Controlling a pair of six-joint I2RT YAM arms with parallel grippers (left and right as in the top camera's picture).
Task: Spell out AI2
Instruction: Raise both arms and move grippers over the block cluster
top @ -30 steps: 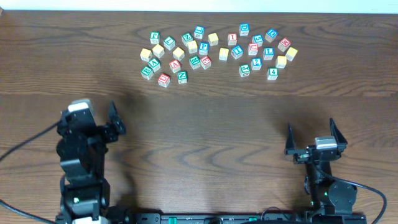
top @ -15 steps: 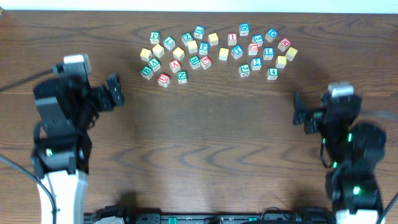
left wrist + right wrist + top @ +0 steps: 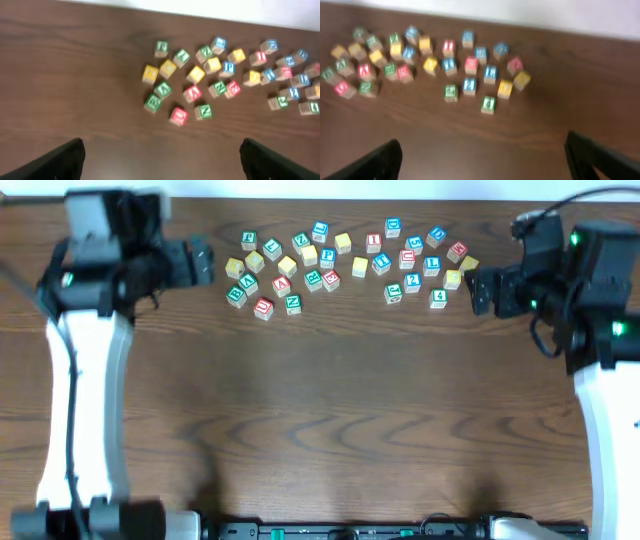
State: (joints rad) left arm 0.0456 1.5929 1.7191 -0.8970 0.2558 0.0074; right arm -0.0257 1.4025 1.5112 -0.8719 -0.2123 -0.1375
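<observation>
Jaws of both the left gripper [image 3: 201, 262] and right gripper [image 3: 479, 292] stand wide apart, holding nothing. Nearer, on the dark brown wooden table [image 3: 330, 410], no letters are laid out. Farther off, the small coloured-face wooden alphabet blocks [image 3: 331, 279] lie scattered, so A, I and 2 all await picking.

A wooden table [image 3: 350, 400] is carrying letter blocks [image 3: 359, 267]
They are lying scattered in a loose band toward 12 o'clock.
</observation>
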